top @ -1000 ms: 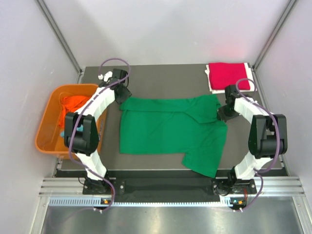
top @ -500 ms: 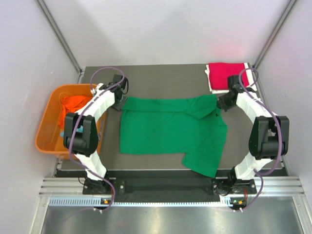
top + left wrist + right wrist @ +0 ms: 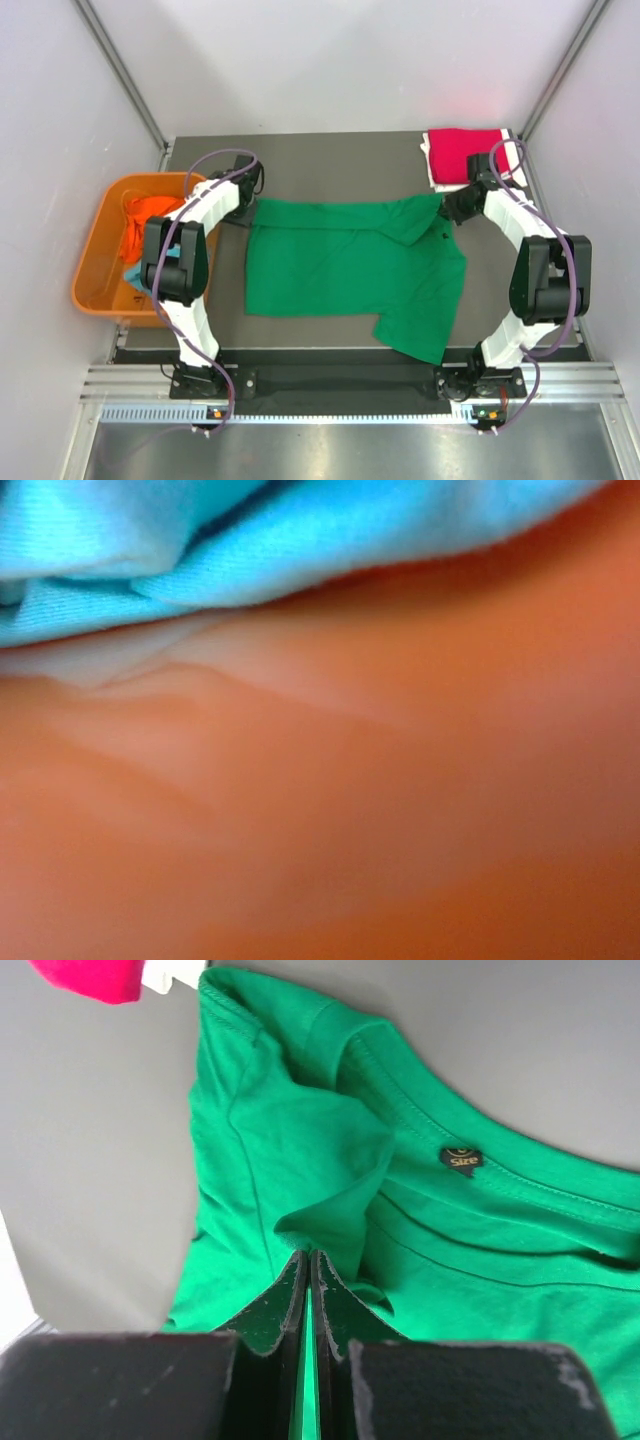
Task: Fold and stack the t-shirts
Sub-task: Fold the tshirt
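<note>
Pinching green t-shirt [image 3: 300, 1150] | right gripper [image 3: 306, 1256] closed (arm reaching forward) | left gripper [image 3: 242, 195]: cannot tell

Dark table [image 3: 340, 160]: green t-shirt [image 3: 340, 270] spread centre, red t-shirt [image 3: 465, 155] folded far-right corner.

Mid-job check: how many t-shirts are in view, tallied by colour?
green t-shirt: 1
red t-shirt: 1
orange t-shirt: 1
light blue t-shirt: 1
white t-shirt: 1
Total: 5
</note>
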Controlling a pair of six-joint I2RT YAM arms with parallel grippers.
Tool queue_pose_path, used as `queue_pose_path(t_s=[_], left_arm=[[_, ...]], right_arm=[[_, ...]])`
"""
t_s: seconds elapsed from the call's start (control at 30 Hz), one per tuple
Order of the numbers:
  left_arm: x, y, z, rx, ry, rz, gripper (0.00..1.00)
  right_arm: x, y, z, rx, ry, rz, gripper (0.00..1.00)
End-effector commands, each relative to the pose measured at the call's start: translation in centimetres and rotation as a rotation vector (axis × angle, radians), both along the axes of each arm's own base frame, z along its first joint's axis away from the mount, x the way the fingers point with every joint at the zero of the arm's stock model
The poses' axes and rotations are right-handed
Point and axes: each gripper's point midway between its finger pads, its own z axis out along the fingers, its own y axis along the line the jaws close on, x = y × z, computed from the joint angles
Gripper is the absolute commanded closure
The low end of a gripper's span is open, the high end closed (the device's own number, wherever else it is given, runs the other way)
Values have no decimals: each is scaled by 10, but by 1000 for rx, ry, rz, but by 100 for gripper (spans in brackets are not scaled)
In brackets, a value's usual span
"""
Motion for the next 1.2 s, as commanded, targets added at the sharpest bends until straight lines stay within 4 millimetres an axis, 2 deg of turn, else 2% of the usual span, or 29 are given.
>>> queue_pose_path(t_s=[0.0, 0.07, 0.17, 0.27, 0.3, 0.33, 0.37, 0.4, 0.5, 0.57, 0.73, 0.97, 1.17], left_arm=[[5, 1, -14, -24, -7, 51, 63], [9, 2, -17, -18, -14, 37, 64], [10, -6, -12, -41, -18, 8, 77], [16, -8, 21, 44, -84, 15, 74], [9, -6, 28, 79, -64, 17, 72], [12, -6, 43, 128, -97, 20, 69], [15, -6, 58, 151, -107, 18, 68], [22, -8, 77, 185, -150, 20, 67], [21, -12, 89, 237, -163, 26, 67], [12, -12, 80, 253, -130, 54, 67], [3, -10, 41, 234, -84, 113, 67], [9, -11, 18, 238, -80, 153, 66], [3, -10, -6, 244, -47, 154, 65]], right_arm=[[9, -1, 3, 23, -41, 19, 100], [9, 3, 0, 43, -37, 31, 100], [10, 7, -3, 60, -38, 49, 100], [12, 8, -3, 64, -44, 55, 100], [12, 9, -3, 63, -45, 60, 100], [11, 8, -4, 64, -43, 61, 100], [12, -5, -4, 64, -45, 31, 100], [12, -6, -4, 63, -47, 29, 100], [12, -7, -6, 70, -50, 26, 100], [12, -6, -8, 79, -46, 27, 100], [11, -4, -13, 96, -37, 37, 100], [12, -7, -13, 105, -45, 35, 100], [12, -11, -13, 114, -51, 35, 100]])
